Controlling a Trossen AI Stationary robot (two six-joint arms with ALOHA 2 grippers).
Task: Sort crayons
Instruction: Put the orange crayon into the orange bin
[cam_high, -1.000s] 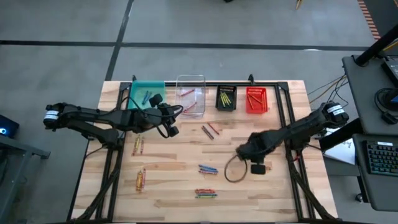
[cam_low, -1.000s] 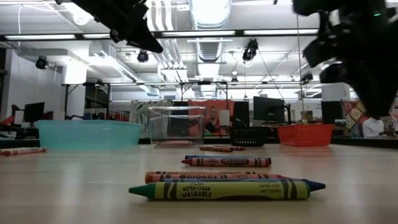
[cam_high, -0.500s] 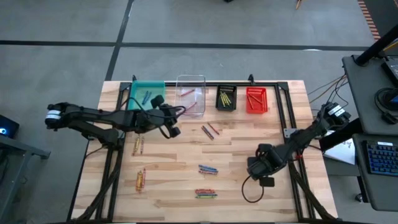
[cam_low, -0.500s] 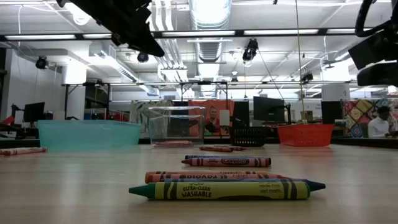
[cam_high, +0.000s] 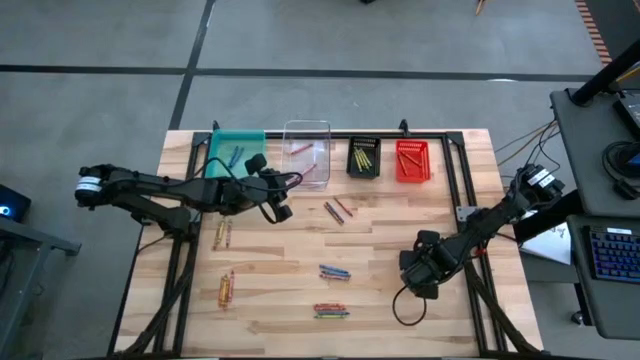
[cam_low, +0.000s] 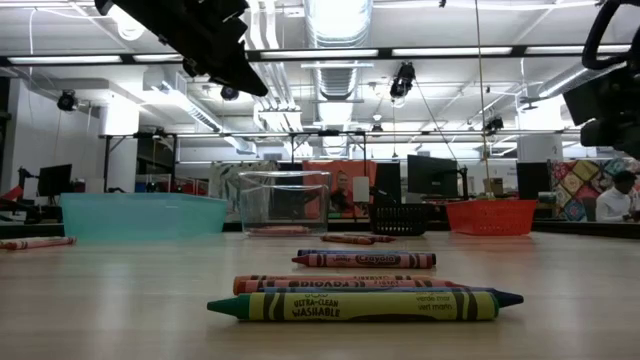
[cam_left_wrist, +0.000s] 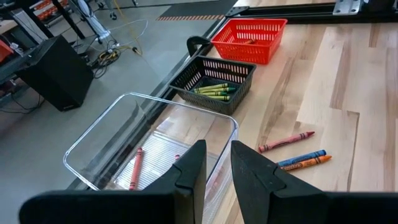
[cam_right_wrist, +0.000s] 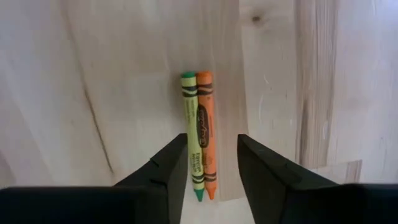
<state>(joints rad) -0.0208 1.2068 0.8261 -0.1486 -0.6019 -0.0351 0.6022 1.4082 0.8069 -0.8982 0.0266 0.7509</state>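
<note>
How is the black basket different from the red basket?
The black basket is dark and holds yellow-green crayons; the red basket is bright red and holds something orange-red, too small to tell. In the high view, the black basket sits beside the clear bin, while the red basket is the last in the row. Both are mesh baskets at the table's far edge.

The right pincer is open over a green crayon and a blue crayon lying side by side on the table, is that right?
Not quite. The right pincer is open over two crayons lying side by side on the table, but beside the green crayon lies an orange crayon, not a blue one. The right wrist view shows it.
</note>
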